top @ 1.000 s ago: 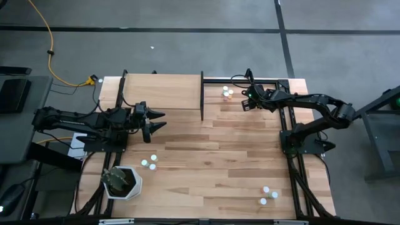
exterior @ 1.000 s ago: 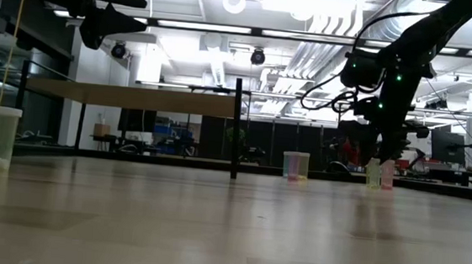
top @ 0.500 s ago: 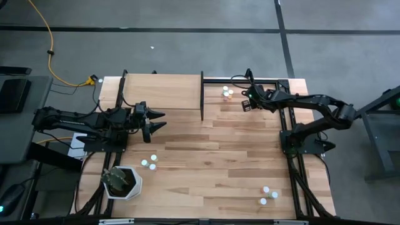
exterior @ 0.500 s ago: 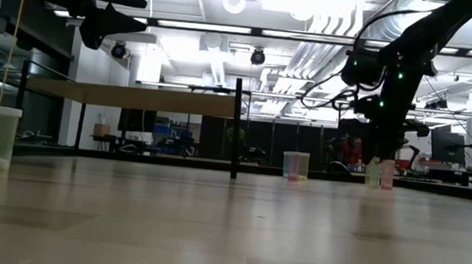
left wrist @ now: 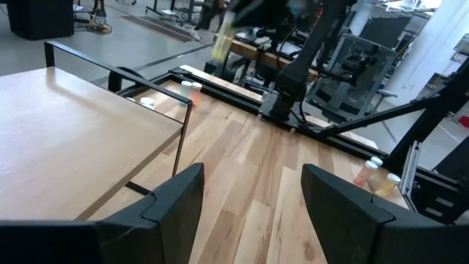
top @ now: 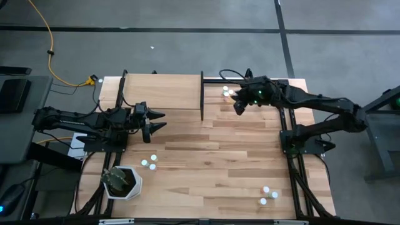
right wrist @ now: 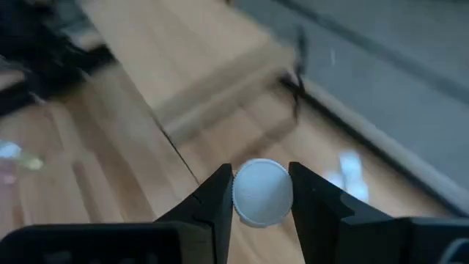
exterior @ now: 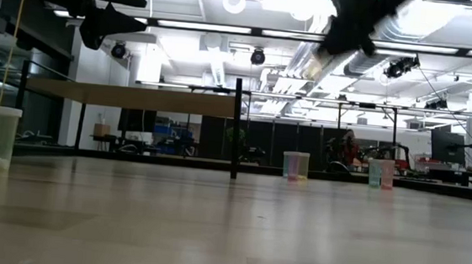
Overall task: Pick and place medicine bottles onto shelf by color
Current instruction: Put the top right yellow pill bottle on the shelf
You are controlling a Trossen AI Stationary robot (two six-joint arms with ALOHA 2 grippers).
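Robotics lab — exposed ceiling ducts [exterior: 225,59], equipment benches [exterior: 176,144] behind.

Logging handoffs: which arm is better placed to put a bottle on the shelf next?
Right. Its pincer is shut on a white-capped bottle, just beside the shelf. The left pincer hangs open and empty.

Both arms are showing dark, near-black jointed links. The left gripper [top: 156,120] is ending in two pointed black fingers [left wrist: 174,202]. The right gripper [top: 238,105] is glowing with small green lights, black cables looping behind it.
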